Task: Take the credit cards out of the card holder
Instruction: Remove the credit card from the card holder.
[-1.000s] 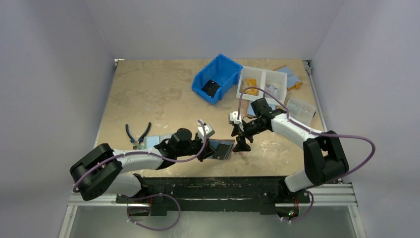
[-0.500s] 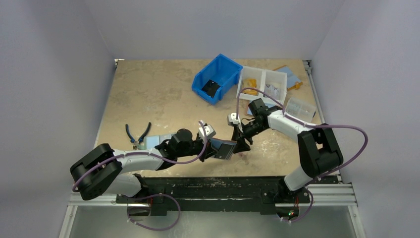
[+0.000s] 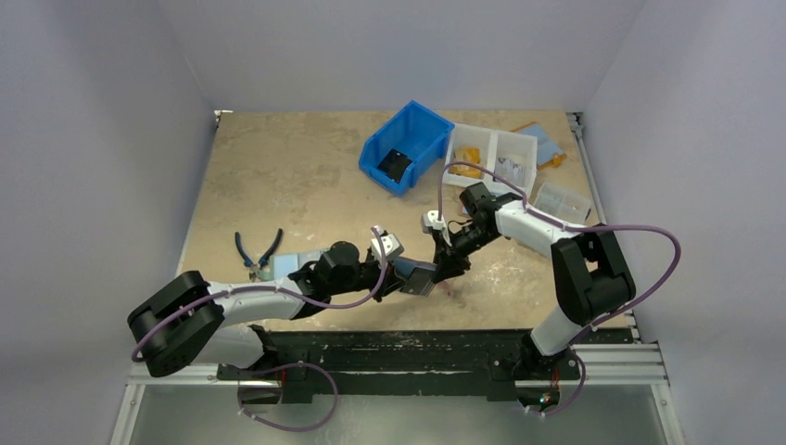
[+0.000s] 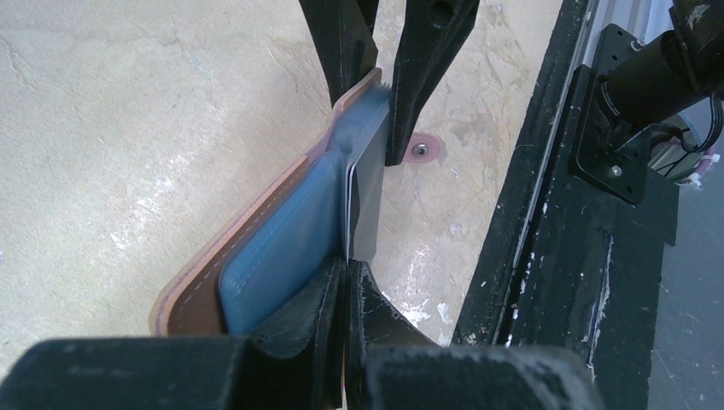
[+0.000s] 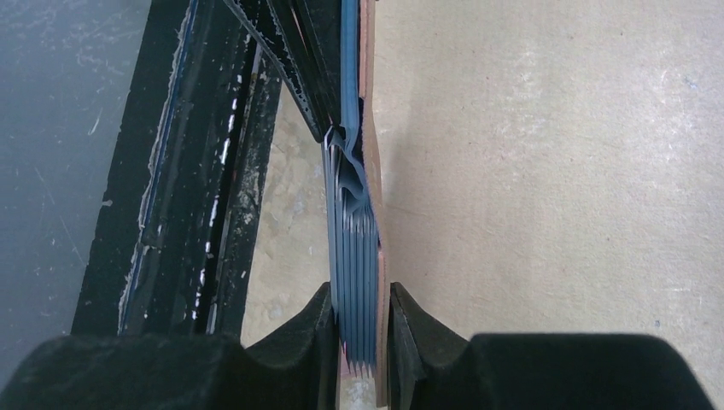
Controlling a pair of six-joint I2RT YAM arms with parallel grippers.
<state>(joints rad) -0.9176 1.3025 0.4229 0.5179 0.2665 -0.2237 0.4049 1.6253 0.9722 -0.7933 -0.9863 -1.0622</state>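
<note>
Lining the brown card holder (image 4: pixel 282 243) are blue pleats.

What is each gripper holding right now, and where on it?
Right gripper holds the salmon-brown leather card holder by one end; left gripper pinches the edge of a thin grey card at the opposite end.

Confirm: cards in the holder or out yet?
In. Right wrist view shows the card stack edge-on inside the card holder, between the fingers of the right gripper; none drawn clear. Left gripper pinches a thin card by its edge.
</note>
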